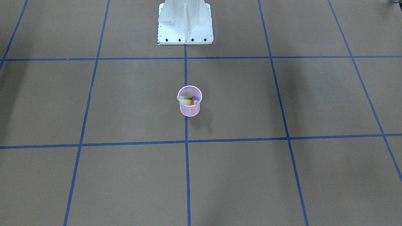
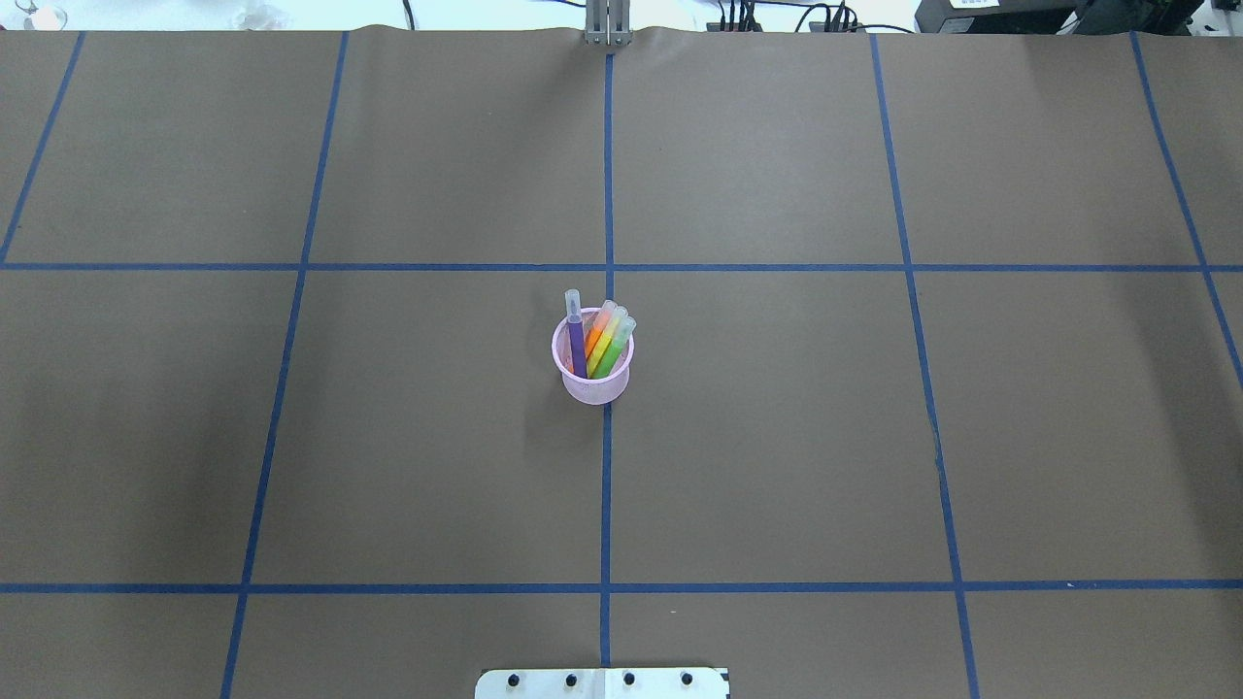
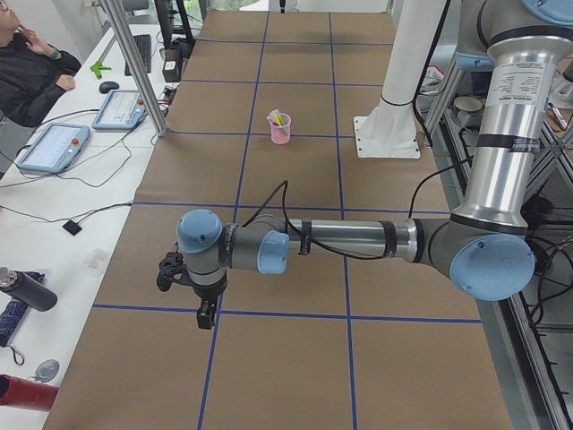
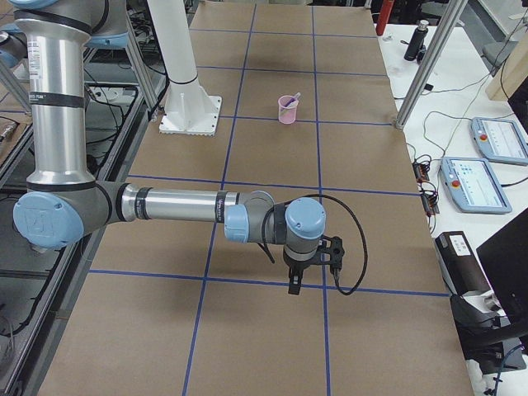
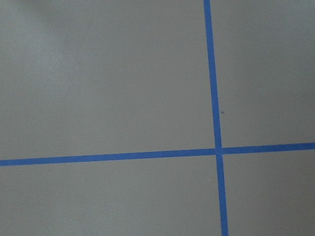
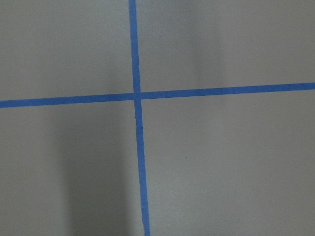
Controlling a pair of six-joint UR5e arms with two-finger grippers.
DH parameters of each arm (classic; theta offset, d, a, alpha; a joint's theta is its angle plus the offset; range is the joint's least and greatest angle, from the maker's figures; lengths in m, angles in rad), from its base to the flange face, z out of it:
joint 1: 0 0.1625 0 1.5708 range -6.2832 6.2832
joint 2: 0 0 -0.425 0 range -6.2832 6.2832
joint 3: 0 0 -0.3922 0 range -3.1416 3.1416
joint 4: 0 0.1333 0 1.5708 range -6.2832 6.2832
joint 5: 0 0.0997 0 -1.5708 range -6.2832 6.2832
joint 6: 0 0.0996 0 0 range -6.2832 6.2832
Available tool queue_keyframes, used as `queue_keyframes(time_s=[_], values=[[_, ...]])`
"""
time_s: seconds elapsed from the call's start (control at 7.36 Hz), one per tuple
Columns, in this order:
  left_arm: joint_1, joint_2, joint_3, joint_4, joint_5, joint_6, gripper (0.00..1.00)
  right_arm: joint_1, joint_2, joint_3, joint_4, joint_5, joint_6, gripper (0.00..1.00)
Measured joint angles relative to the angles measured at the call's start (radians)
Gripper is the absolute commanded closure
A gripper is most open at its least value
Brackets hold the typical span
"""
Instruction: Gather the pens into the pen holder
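Observation:
The pink wire-mesh pen holder [image 2: 594, 385] stands upright at the table's middle, on the centre tape line. It also shows in the front view [image 1: 189, 110] and small in both side views [image 3: 280, 133] [image 4: 287, 110]. The purple pen [image 2: 576, 335], orange pen [image 2: 600, 328] and green pen [image 2: 616, 346] stand inside it, cap ends leaning over the far rim. My left gripper [image 3: 206, 313] hangs high over the table far to my left. My right gripper [image 4: 294, 285] hangs far to my right. Both show only in side views, so I cannot tell whether they are open or shut.
The white robot base plate [image 1: 185, 31] sits at the table's near edge. A seated person [image 3: 27, 72], teach pendants [image 3: 54, 148] [image 4: 474, 186], bottles and metal frame posts [image 3: 134, 63] stand beside the table. Both wrist views show only brown paper with blue tape lines.

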Motion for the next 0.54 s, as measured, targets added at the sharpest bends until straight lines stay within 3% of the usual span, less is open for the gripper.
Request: queue_keyframes(time_s=[0.54], values=[[0.001,0.034,-0.016,0.002,-0.003,-0.003,0.0,0.008,-0.052,0.068,-0.004,0.027,0.001,0.0]])
